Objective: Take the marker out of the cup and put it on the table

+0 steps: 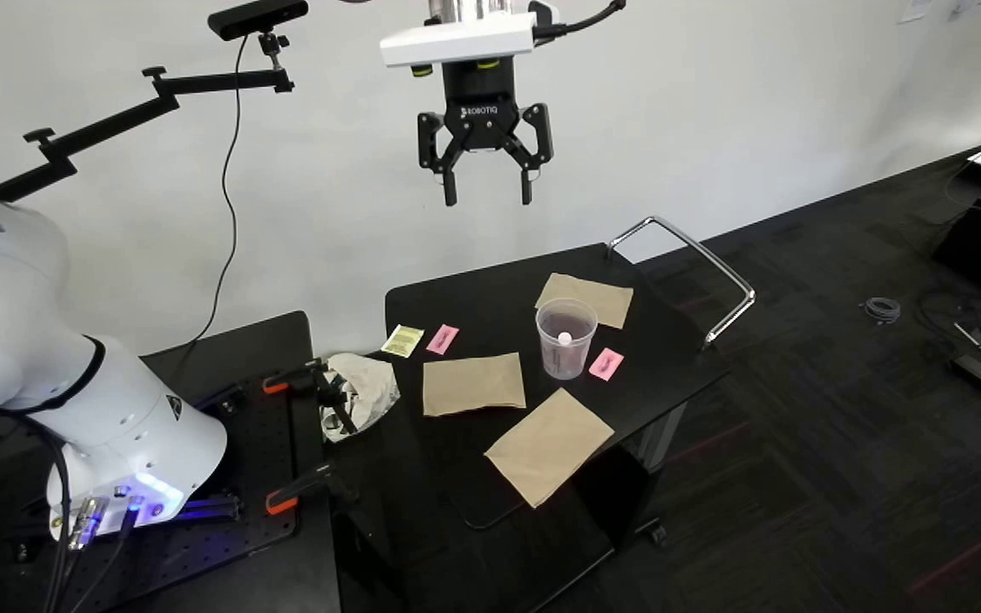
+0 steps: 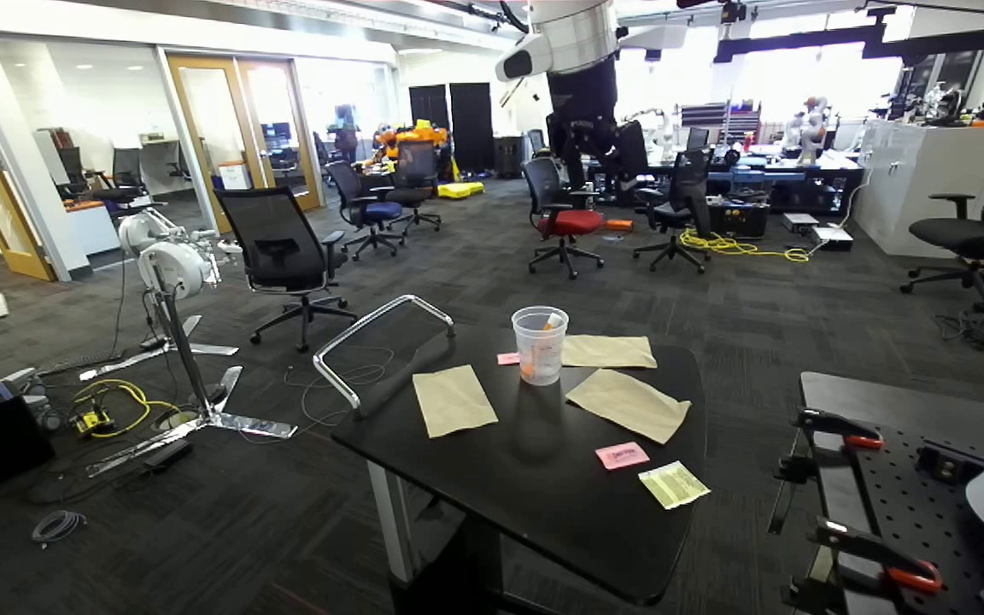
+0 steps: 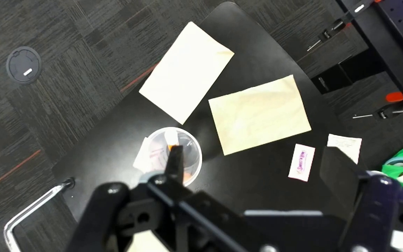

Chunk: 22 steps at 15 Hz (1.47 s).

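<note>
Black table (image 1: 499,315), white wall (image 1: 329,213) behind in an exterior view. Clocked there from the one cup (image 1: 565,362): three tan sheets (image 1: 550,447) at 1, 6 and 8 o'clock; two pink packets (image 1: 606,364) at 4 and 9; one yellow packet (image 1: 403,340) at 9, farther out. One gripper (image 1: 489,191) at 11, well above the table, fingers spread wide. One marker (image 3: 171,138), leaning inside the cup, white end at 12 in wrist view.
</note>
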Each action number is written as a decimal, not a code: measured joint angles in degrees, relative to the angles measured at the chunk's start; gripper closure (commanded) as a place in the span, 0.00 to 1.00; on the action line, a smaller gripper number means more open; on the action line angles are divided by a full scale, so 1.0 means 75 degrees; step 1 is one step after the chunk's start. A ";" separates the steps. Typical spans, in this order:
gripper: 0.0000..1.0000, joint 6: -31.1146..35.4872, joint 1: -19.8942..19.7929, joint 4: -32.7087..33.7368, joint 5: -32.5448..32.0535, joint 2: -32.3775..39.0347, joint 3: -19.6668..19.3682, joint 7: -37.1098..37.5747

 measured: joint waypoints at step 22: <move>0.34 0.1143 -0.0157 0.0550 -0.0135 0.1446 0.0123 -0.0648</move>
